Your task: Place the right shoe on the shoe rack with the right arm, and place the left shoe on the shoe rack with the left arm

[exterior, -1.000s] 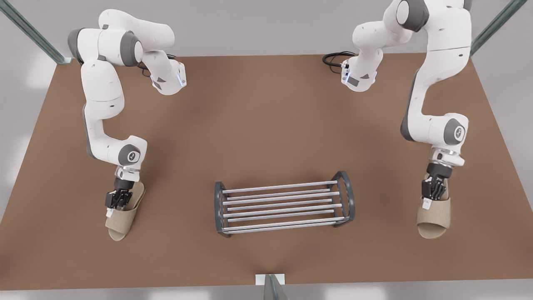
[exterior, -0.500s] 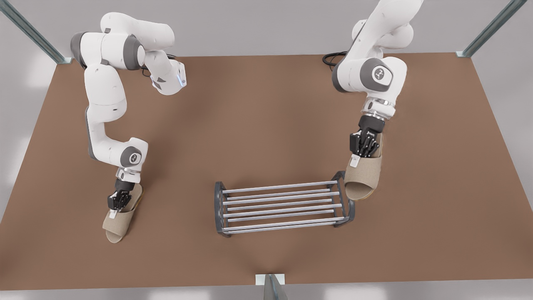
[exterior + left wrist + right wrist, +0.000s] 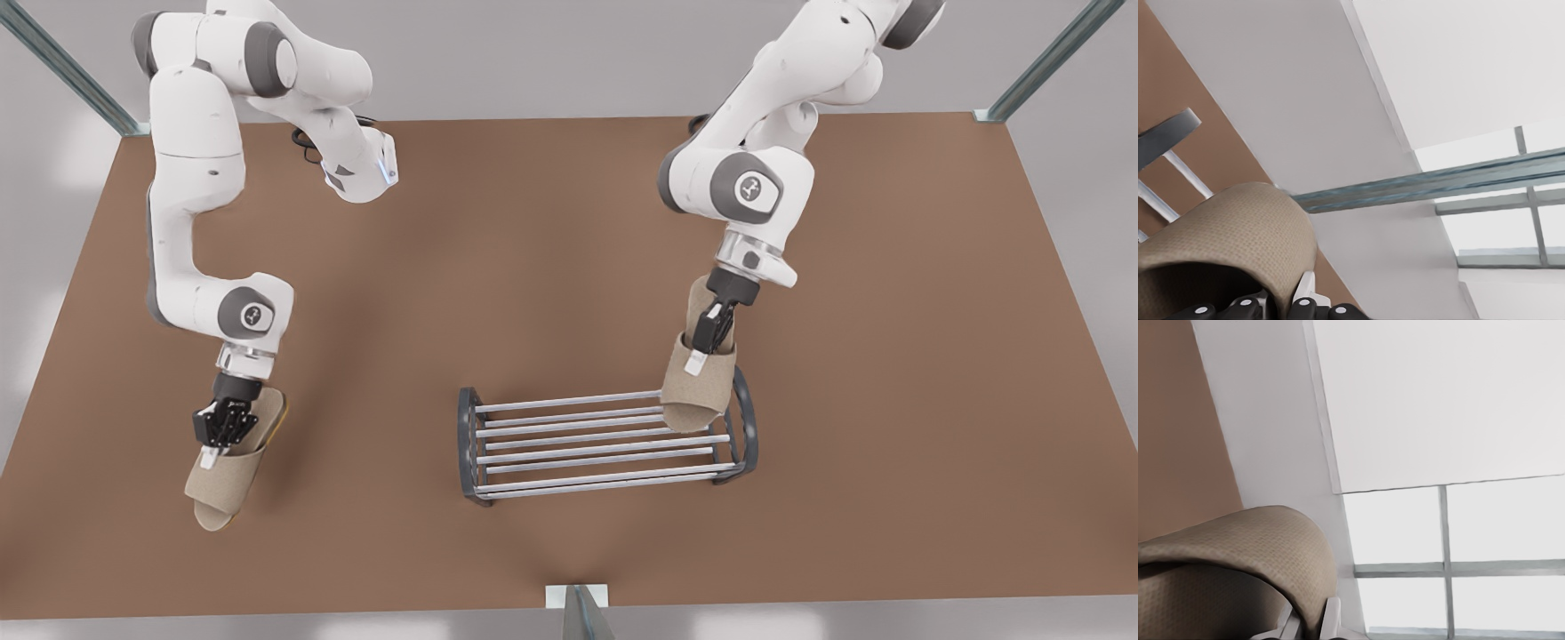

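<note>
Placement of the left shoe (image 3: 702,402) looks to be the step in hand. Seen from the front: clamped at its strap by the left gripper (image 3: 699,354) and hung toe-down over the shoe rack (image 3: 578,416), at the end on the front view's right, just inside the dark end frame. Hard to tell whether the toe touches the bars yet. Best to lower slowly, level the sole so as to span several bars rather than poke between them, stay off the end frame, and leave room alongside for the second shoe. At the front view's left: the right gripper (image 3: 213,443) closed on the strap of the right shoe (image 3: 220,487), tilted with the toe low over the table (image 3: 533,267), well apart from the rack — worth lifting clear before carrying across. From the left wrist: woven strap (image 3: 1238,227) close up, end frame and bars just beyond — a good cue for lining up. From the right wrist: strap (image 3: 1238,547) against bare table.
</note>
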`<state>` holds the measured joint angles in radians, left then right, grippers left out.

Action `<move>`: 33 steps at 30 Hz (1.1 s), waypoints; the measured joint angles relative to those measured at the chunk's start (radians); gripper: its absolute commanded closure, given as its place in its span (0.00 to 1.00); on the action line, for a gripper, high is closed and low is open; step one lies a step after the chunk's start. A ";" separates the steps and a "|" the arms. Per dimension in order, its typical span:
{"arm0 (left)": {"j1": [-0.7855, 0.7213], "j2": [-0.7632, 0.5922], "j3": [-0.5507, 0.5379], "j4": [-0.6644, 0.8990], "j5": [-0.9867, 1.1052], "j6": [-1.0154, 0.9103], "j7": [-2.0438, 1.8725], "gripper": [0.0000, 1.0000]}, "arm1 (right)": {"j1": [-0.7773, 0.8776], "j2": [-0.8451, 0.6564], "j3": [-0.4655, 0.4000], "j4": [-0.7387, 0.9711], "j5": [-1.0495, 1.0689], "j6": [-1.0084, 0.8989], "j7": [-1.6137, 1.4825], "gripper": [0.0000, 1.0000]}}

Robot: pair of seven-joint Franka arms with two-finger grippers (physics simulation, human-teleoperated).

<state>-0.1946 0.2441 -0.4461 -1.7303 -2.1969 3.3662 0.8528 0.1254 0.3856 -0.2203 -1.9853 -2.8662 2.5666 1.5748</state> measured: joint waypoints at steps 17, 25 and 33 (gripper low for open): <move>-0.022 0.290 0.043 0.221 0.005 -0.104 -0.277 0.69 | 0.142 -0.247 0.326 0.128 0.279 0.359 -0.007 0.79; -0.022 0.309 0.084 0.201 0.099 -0.157 -0.341 0.00 | 0.425 0.020 0.275 0.448 0.348 0.369 -0.012 0.79; -0.032 0.235 0.085 0.060 0.115 -0.141 -0.355 0.00 | 0.496 0.172 0.222 0.524 0.398 0.297 -0.016 0.79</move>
<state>-0.2268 0.4794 -0.3615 -1.6704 -2.0815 3.2254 0.4978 0.6215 0.5576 0.0015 -1.4617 -2.4678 2.8640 1.5586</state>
